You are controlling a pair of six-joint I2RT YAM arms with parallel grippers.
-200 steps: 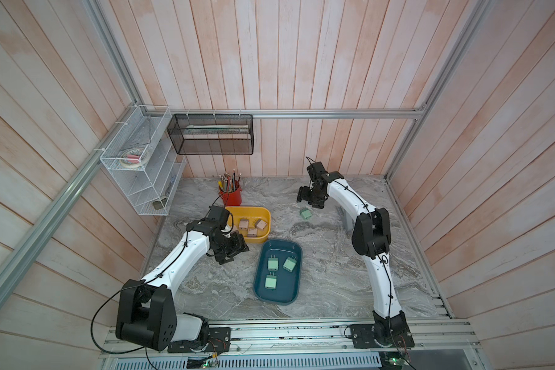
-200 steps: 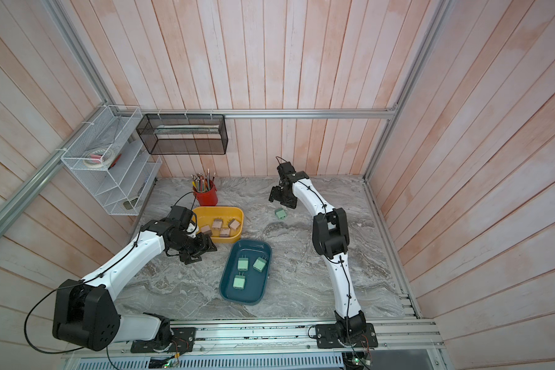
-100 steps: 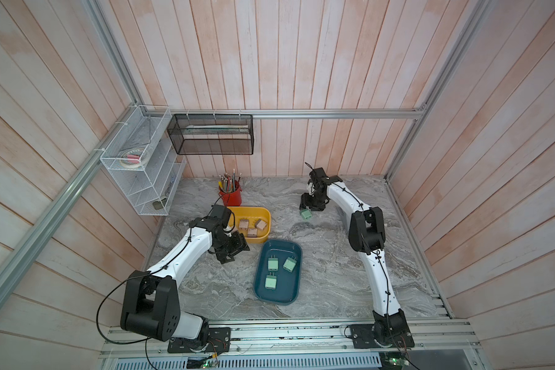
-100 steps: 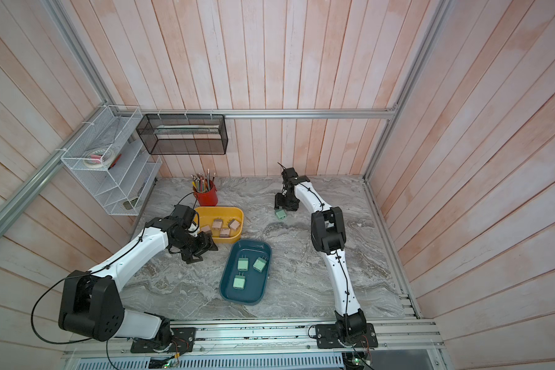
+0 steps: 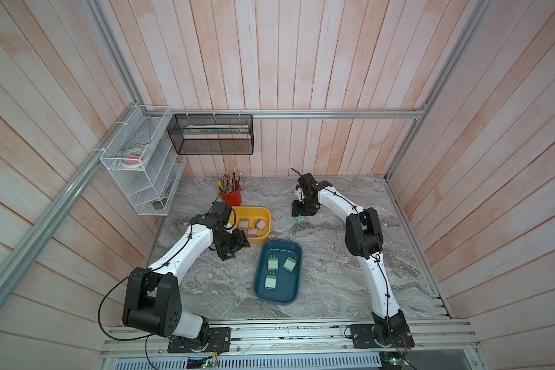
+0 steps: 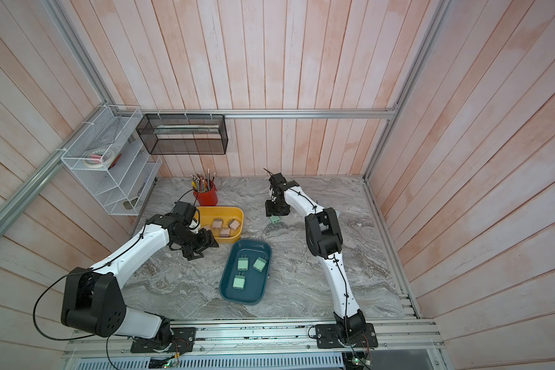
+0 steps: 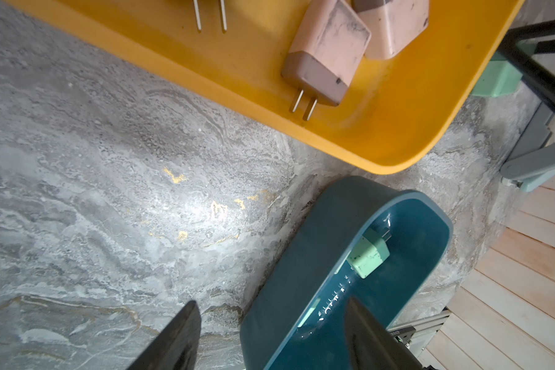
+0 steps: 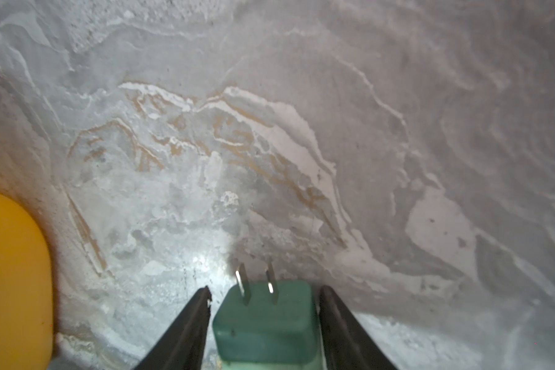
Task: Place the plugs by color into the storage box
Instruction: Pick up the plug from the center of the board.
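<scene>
- Right wrist view: my right gripper (image 8: 265,291) straddles the loose green plug (image 8: 263,323) on the table (image 8: 302,128), but I cannot tell if my fingers pinch it.
- It belongs with the three green plugs (image 5: 272,263) in the teal tray (image 5: 287,290), apart from the pinkish plugs (image 5: 261,224) in the yellow tray (image 5: 253,209).
- My left gripper (image 7: 271,301) is spread, empty, beside both trays.

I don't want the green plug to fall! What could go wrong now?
The right tool straddles the green plug, with a thin gap at one finger; closing could nudge it sideways or grip it crooked. The blue tray already holds three green plugs, so this one could land on them and tip.
</scene>
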